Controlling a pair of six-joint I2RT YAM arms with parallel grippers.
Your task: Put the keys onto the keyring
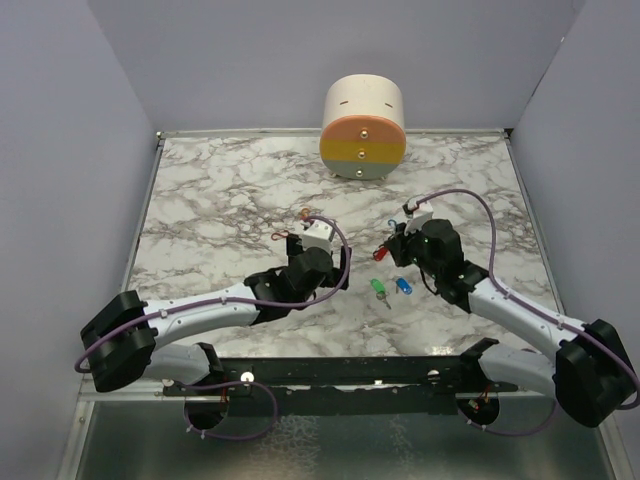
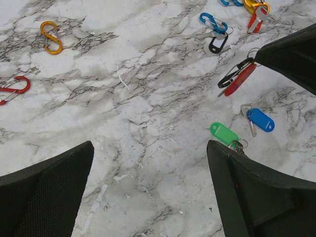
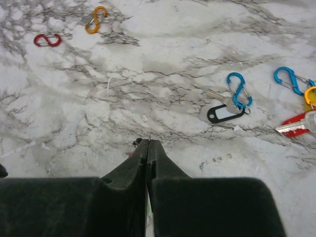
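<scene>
The left tool (image 2: 149,145) hangs wide open and empty over the marble counter (image 2: 148,74), while the right tool (image 3: 147,143) is pinched closed, a red key (image 2: 242,78) and a black clip (image 2: 231,75) at its tip. Seen from the left wrist, a green key (image 2: 223,133) lies at the open tool's 3 o'clock, just beside one finger, with a blue key (image 2: 260,120) close by. Farther out, a black key (image 2: 217,44) touches a blue clip (image 2: 213,22) at 1 o'clock, an orange clip (image 2: 51,37) lies at 11 o'clock and a red clip (image 2: 15,88) at 10 o'clock.
</scene>
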